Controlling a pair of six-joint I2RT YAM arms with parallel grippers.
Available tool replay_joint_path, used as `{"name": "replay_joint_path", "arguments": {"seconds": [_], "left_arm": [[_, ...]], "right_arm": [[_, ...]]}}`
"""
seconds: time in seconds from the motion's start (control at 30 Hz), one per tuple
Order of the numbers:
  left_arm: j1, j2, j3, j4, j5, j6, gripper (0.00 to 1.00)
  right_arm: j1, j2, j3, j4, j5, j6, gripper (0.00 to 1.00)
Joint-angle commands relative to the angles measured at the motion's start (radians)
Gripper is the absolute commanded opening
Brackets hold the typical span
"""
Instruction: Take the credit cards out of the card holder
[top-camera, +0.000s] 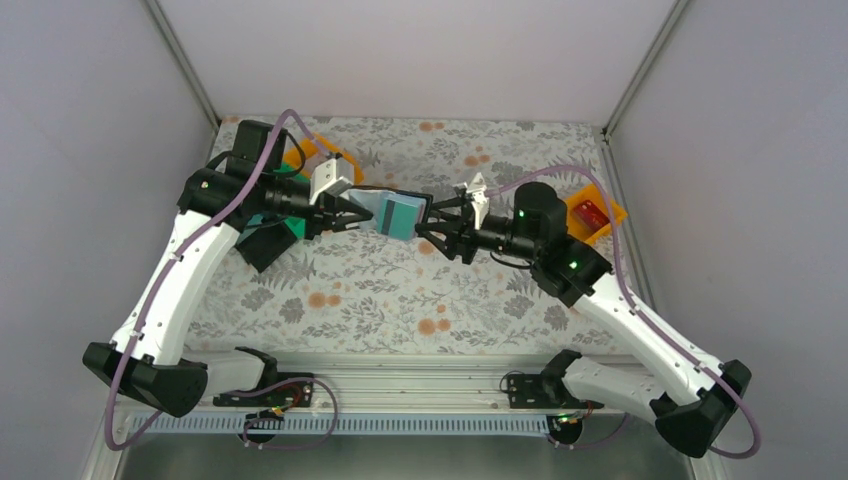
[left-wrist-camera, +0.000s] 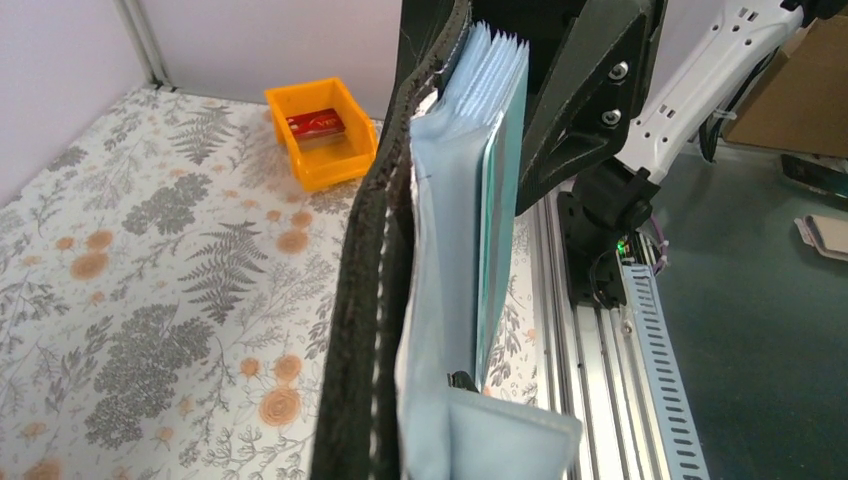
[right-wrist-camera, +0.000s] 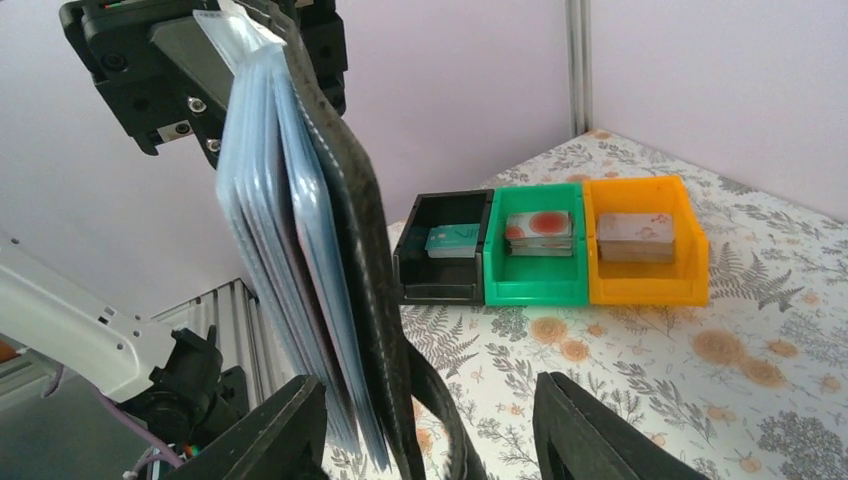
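Observation:
The card holder (top-camera: 392, 213) hangs in the air between the two arms, and my left gripper (top-camera: 347, 217) is shut on its left end. Seen edge-on in the left wrist view, the card holder (left-wrist-camera: 372, 290) has a black cover and fanned pale blue pockets (left-wrist-camera: 450, 230). My right gripper (right-wrist-camera: 428, 392) is open, one finger on each side of the card holder (right-wrist-camera: 345, 230) and neither touching it. In the overhead view the right gripper (top-camera: 428, 226) is at the holder's right end. Credit cards lie in the bins, one of them a red card (left-wrist-camera: 315, 123).
An orange bin (top-camera: 600, 215) with the red card stands at the table's right side. A black bin (right-wrist-camera: 445, 262), a green bin (right-wrist-camera: 538, 270) and an orange bin (right-wrist-camera: 650, 265), each with cards, stand in a row at the left side, beneath the left arm.

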Motion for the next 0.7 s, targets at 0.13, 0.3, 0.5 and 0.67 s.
{"name": "replay_joint_path", "arguments": {"seconds": [0.13,0.3,0.5,0.67], "left_arm": [[0.004,-0.018,-0.021,0.048,0.041,-0.015,0.02],[0.003,-0.016,-0.023,0.043,0.049,-0.01,0.02],[0.003,-0.017,-0.028,0.049,0.043,-0.015,0.02],[0.004,-0.016,-0.026,0.073,0.006,-0.051,0.03]], "right_arm": [[-0.006,0.063,0.039,0.083,-0.119,0.03,0.58],[-0.006,0.095,0.048,0.108,-0.145,0.043,0.52],[-0.005,0.107,0.048,0.115,-0.151,0.047,0.55],[-0.004,0.09,0.046,0.089,-0.131,0.044,0.58]]}}
